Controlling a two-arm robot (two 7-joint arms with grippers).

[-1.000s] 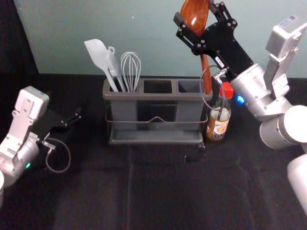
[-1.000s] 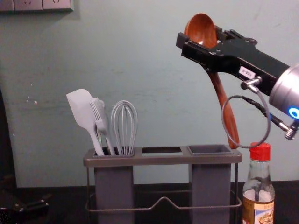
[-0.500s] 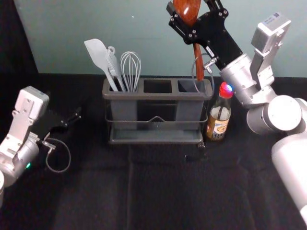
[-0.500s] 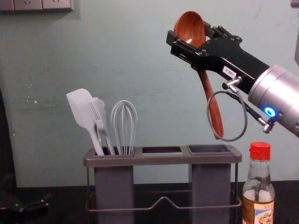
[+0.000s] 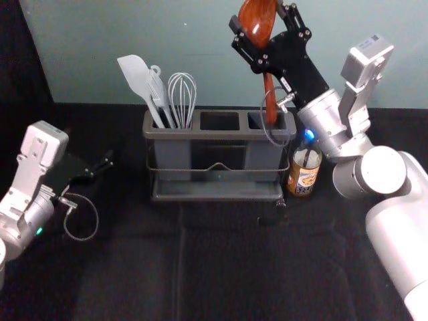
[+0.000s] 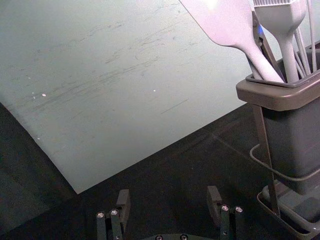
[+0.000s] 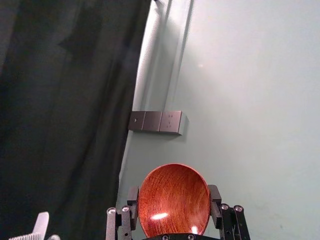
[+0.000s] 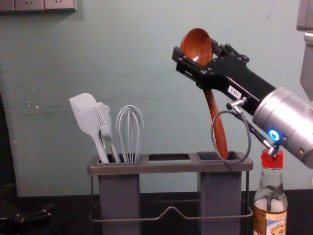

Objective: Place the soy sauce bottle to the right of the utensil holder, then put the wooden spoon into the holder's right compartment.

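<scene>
Lowered since earlier, wooden spoon [image 8: 214,117] clamped in my right gripper [image 8: 196,50] over the right compartment [image 8: 220,196], my left gripper [image 5: 107,162] left of the holder [image 5: 215,134], fingers apart

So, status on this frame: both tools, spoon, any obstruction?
Right tool closed on wooden spoon, handle tip at mouth of right compartment. Left tool open, parked left. Bottle upright right of holder, nothing visibly blocking.

Likely lab: robot arms [image 5: 394,231], black cloth [image 5: 227,267], plain wall [image 5: 140,33].
</scene>
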